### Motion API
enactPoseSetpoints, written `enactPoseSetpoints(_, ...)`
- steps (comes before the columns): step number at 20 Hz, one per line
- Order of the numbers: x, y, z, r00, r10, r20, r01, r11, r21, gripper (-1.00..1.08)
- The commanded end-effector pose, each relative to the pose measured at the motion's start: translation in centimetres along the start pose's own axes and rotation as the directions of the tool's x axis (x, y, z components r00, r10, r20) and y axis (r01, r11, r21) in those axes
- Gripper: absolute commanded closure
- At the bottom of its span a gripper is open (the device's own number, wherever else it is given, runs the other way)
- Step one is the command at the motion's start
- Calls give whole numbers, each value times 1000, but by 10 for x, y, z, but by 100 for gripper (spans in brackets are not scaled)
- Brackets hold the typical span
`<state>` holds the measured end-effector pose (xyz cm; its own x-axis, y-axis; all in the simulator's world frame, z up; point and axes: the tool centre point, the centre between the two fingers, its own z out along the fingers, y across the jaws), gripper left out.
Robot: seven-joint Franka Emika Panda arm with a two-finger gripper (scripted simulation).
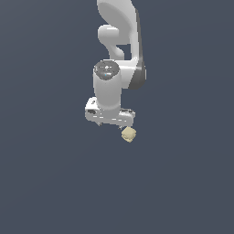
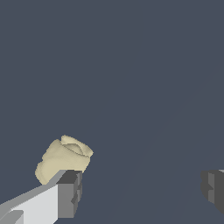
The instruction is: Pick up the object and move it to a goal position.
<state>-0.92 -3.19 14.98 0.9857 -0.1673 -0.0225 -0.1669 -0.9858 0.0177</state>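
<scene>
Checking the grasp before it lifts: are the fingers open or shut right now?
Open: the fingers stand far apart; the small pale yellow lumpy block sits beside one.

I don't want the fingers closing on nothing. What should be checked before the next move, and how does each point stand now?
1. Gripper open: ok, fingers stand wide apart in the wrist view.
2. Block between the fingers: not ok, it sits beside one finger, outside the gap.
3. Block in view: ok, the exterior view shows it just below the gripper's end.
4. Finger touching the block: cannot tell.
5. Goal position marked: cannot tell, no marker shows.
6. Obstacles nearby: ok, none visible.
</scene>
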Motion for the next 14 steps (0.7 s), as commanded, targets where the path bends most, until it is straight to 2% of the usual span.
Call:
enactPoseSetpoints(1,-2,-8,5,999,38,-1,-38,999,2,-92)
enactPoseSetpoints(7,-9,-31,19,988,157,-6,-157,988,8,-92)
enactPoseSetpoints(14,-19,-57,35,954,299,-9,-298,954,16,-92)
